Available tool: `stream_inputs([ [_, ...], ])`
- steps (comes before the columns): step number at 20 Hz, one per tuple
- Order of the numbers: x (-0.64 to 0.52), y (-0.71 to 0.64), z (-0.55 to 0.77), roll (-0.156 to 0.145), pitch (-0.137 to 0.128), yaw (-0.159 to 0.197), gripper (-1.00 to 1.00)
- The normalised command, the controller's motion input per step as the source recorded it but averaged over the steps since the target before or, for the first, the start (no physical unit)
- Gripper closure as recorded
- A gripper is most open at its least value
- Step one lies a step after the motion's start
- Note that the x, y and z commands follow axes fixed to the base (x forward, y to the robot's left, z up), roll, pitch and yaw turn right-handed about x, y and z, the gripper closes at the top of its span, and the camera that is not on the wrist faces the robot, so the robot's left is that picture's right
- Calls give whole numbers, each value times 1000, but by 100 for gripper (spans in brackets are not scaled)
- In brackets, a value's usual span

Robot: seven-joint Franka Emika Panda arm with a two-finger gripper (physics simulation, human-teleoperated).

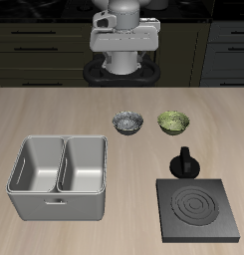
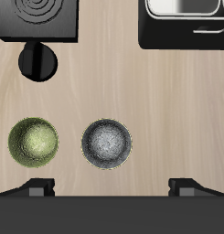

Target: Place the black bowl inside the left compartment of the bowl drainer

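**Bowl untouched on table, gripper above it and empty**

Exterior view, left to right: bowl drainer near the table's front edge, two deep wells split by a wall. Black bowl farther back, on bare table, well apart from the drainer. Olive-green bowl just beside it, not touching. Nearer the front, a black knob-like object and the flat black stove plate. Robot body at the back; the gripper itself can be made out in front of it.

Wrist view: green bowl, black bowl upright, mottled inside facing up. Gripper fingers spread wide, nothing between them. Bowl sits roughly centred between the fingertips but offset from their line toward the drainer side, so the key relation: a mostly downward reach, plus a small shift toward the bowl's rim. Bowl is round, no long axis to align.

Hard to tell: only the fingertips show, cut off by the frame edge; height above the table is unclear. Drainer cropped, only a corner visible; which well is the left compartment can't be read from here.
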Motion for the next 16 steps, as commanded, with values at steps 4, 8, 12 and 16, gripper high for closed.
stream_inputs([
  [4,34,-67,-311,-19,46,-14,-100],
  [8,57,-71,-385,-29,39,6,-100],
  [12,25,-32,-365,-16,46,2,-100],
  [16,0,-38,-279,-24,14,9,-100],
])
